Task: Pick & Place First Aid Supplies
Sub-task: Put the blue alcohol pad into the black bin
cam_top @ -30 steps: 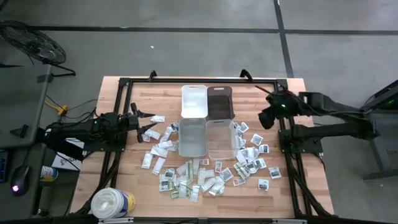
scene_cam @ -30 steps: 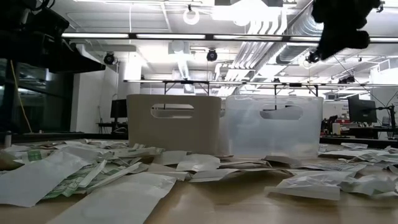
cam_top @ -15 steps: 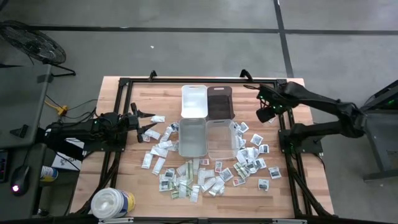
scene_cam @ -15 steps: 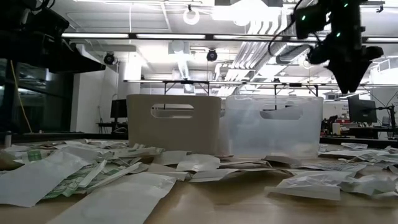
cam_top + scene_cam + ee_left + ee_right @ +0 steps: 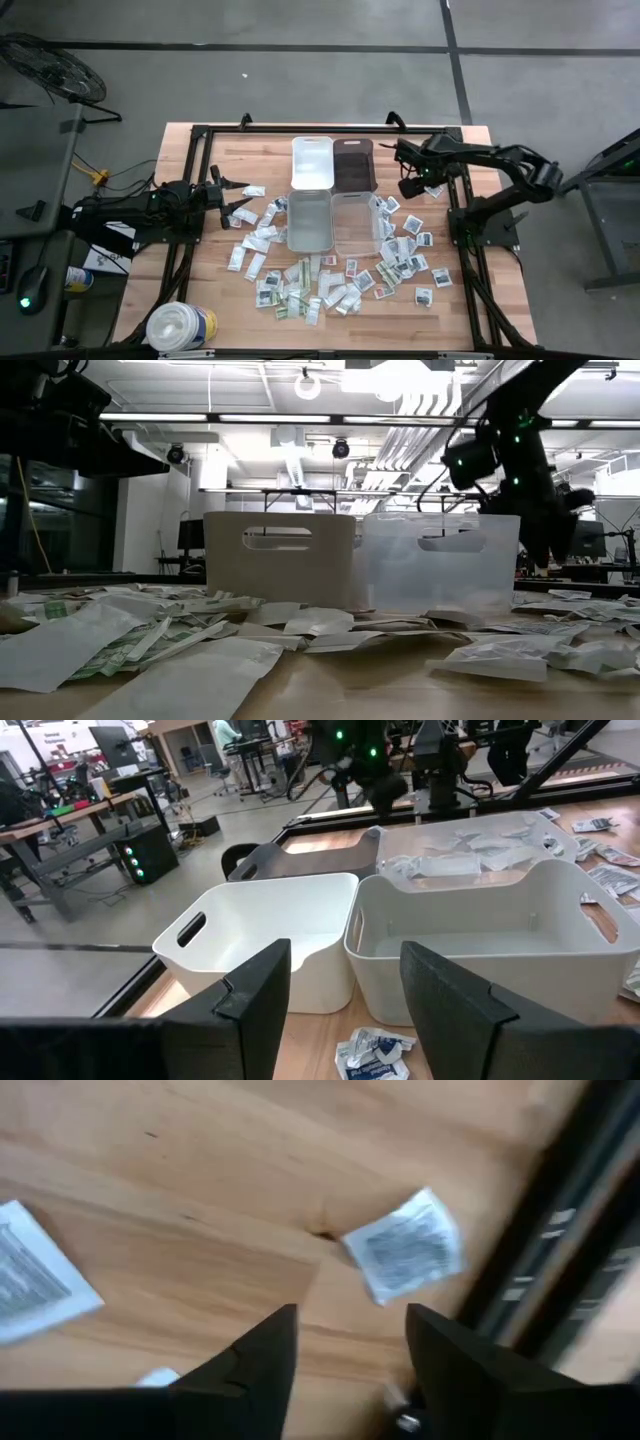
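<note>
Wooden table under right gripper, packets on it.

- The print on the packets in the high view is too small to read.
- The right wrist view is motion-blurred; one packet shows only smeared print.
- The round tub is wholly in view near the frame's bottom edge.

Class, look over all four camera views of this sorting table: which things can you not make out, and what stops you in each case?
- Print on the packets: too small in the high view.
- Inside of the bins: walls hide it in the low view.
- Left gripper: only its dark open fingers show in the left wrist view; edge cuts the rest.
- Packet under the right gripper: blurred, print unreadable.
</note>
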Robot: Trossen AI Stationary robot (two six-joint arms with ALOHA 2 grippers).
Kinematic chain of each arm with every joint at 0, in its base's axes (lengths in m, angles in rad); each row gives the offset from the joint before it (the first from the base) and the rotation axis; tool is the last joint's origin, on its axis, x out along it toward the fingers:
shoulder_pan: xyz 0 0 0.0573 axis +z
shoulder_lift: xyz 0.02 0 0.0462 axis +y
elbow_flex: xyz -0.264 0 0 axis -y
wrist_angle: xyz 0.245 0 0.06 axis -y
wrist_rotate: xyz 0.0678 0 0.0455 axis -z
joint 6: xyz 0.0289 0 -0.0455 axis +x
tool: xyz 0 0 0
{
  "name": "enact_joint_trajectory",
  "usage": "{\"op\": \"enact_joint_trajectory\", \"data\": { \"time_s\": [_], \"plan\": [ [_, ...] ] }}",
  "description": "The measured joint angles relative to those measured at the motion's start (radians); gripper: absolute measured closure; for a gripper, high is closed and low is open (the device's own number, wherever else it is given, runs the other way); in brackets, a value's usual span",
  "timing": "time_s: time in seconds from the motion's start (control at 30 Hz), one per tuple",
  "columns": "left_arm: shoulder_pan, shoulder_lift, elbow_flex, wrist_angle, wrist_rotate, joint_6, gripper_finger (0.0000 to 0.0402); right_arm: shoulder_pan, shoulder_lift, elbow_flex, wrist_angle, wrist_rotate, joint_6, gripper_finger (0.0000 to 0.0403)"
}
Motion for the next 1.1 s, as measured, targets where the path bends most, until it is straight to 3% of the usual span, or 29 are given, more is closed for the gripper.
{"op": "enact_joint_trajectory", "data": {
  "time_s": [0.17,0.3,0.63,1.1],
  "plan": [
    [0.000,0.000,0.000,0.000,0.000,0.000,0.0213,-0.022,0.009,-0.050,0.052,0.071,0.092,0.0158],
    [0.000,0.000,0.000,0.000,-0.001,0.000,0.0213,-0.035,0.023,-0.049,0.092,0.101,0.129,0.0140],
    [0.000,0.000,0.000,0.000,-0.001,0.000,0.0213,-0.050,0.130,-0.049,0.158,0.116,0.178,0.0136],
    [0.000,0.000,0.000,0.000,-0.001,0.000,0.0213,-0.080,0.145,-0.063,0.109,0.148,0.170,0.0137]
  ]
}}
